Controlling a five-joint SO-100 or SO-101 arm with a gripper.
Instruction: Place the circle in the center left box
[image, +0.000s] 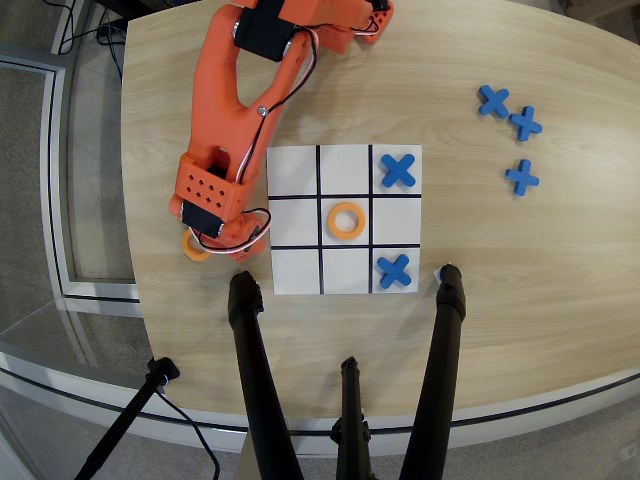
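The white 3x3 grid board (295, 270) lies mid-table in the overhead view. One orange ring (346, 221) lies in its very middle cell. The middle row's picture-right end cell (396, 221) is bare. Blue crosses sit in the top right cell (398, 170) and the bottom right cell (394, 271). A second orange ring (191, 249) lies on the table left of the board, partly hidden under my gripper (207, 238). The orange arm reaches down from the top edge and covers the jaws, so their state does not show.
Three loose blue crosses (521, 177) lie at the table's right. Black tripod legs (247, 330) (449, 305) stand over the near edge just below the board. The table's left edge (128, 200) runs close to the gripper.
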